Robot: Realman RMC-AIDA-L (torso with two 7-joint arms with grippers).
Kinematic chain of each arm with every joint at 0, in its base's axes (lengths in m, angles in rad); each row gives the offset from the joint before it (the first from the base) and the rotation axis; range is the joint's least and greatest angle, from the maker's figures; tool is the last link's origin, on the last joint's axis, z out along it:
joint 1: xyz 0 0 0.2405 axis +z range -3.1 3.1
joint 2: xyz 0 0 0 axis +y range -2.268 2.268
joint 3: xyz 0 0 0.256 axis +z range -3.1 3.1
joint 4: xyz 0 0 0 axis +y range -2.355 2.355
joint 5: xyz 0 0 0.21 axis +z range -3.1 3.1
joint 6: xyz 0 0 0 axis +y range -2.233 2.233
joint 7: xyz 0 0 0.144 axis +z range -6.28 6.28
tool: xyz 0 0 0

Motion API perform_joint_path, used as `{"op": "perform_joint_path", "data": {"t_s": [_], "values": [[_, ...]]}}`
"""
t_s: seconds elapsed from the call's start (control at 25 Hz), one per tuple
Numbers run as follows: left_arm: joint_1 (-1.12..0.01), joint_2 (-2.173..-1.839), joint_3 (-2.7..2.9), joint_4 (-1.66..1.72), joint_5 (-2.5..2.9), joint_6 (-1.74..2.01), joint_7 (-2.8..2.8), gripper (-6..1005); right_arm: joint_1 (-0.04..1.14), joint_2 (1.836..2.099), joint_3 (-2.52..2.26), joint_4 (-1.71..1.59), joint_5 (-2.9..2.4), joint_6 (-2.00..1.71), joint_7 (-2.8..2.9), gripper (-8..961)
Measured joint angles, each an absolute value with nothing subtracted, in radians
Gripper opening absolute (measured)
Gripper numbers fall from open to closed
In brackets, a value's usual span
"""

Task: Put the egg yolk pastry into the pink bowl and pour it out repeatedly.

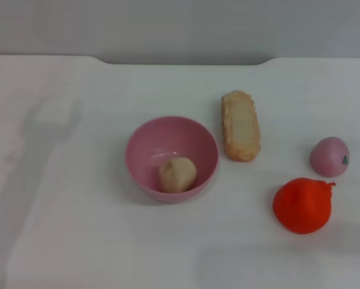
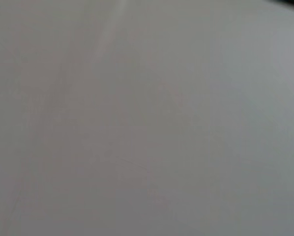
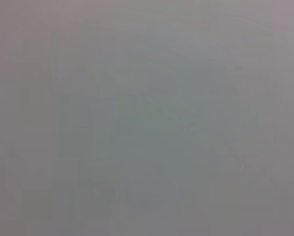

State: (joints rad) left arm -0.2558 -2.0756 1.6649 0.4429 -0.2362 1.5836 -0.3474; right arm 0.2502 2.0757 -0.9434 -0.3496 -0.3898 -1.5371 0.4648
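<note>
Pink bowl (image 1: 171,158): upright on the white table (image 1: 77,241), near its middle. Egg yolk pastry (image 1: 177,174): inside the bowl, resting against the near wall. Long golden crusty pastry (image 1: 240,125): just beside the bowl, on its right. Pink peach-like ball (image 1: 329,156): farther right. Orange-red fruit toy (image 1: 302,205): near the peach, closer to the robot. Left and right grippers: out of every view, so their jaws cannot be judged; both wrist views give only plain grey surface.
</note>
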Motion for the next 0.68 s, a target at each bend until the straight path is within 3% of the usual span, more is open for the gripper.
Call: {"op": "perform_joint_path", "data": {"t_s": [0.68], "values": [[-0.2,-2.077,1.806,0.313,-0.433,1.529,-0.318,786,0.261,2.081,-0.851,-0.209,-0.389,-1.542,0.319,835]]}}
